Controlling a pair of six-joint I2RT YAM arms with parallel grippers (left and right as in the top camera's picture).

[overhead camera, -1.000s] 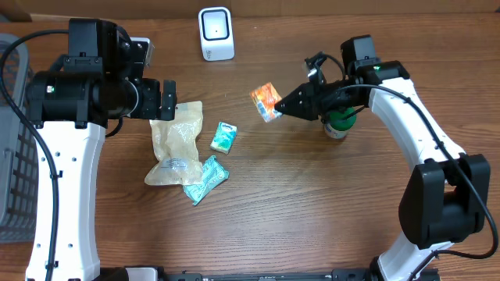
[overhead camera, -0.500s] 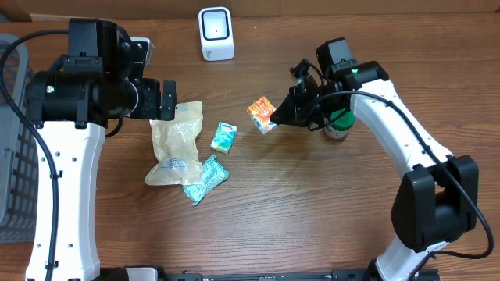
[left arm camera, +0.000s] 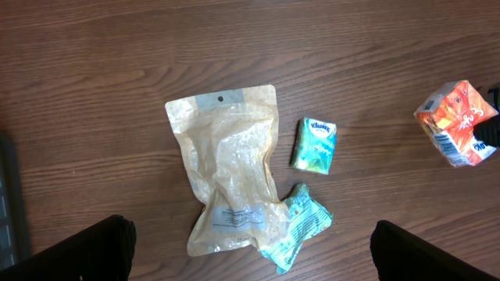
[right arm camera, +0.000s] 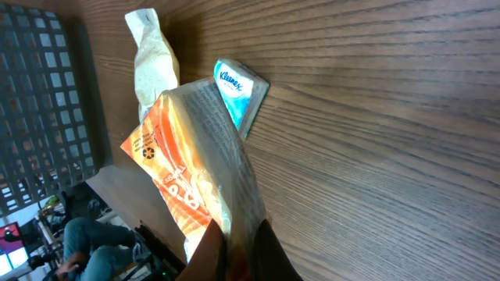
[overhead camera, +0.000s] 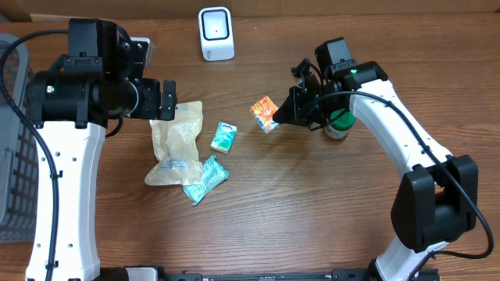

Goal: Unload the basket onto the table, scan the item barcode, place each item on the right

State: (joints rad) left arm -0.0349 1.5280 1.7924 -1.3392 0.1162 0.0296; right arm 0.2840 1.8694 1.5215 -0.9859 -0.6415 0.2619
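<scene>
The item, an orange and white packet point(overhead camera: 264, 114), hangs above the table with my right gripper point(overhead camera: 281, 115) shut on its edge. The right wrist view shows the packet point(right arm camera: 187, 156) rising from the pinched fingertips point(right arm camera: 238, 234), its printed white side turned to the table. It also appears at the right edge of the left wrist view point(left arm camera: 457, 123). A white scanner point(overhead camera: 216, 33) stands at the back of the table, up and left of the packet. My left gripper point(overhead camera: 168, 99) hovers open over the top of a tan pouch point(overhead camera: 176, 144), holding nothing.
A green tissue pack point(overhead camera: 224, 136) and a teal packet point(overhead camera: 205, 179) lie beside the tan pouch. A green can point(overhead camera: 337, 125) stands under the right arm. A grey basket point(overhead camera: 12, 156) fills the left edge.
The right gripper has lowered the orange packet a little and turned it; in the last half second it barely moved. The left arm is still.
</scene>
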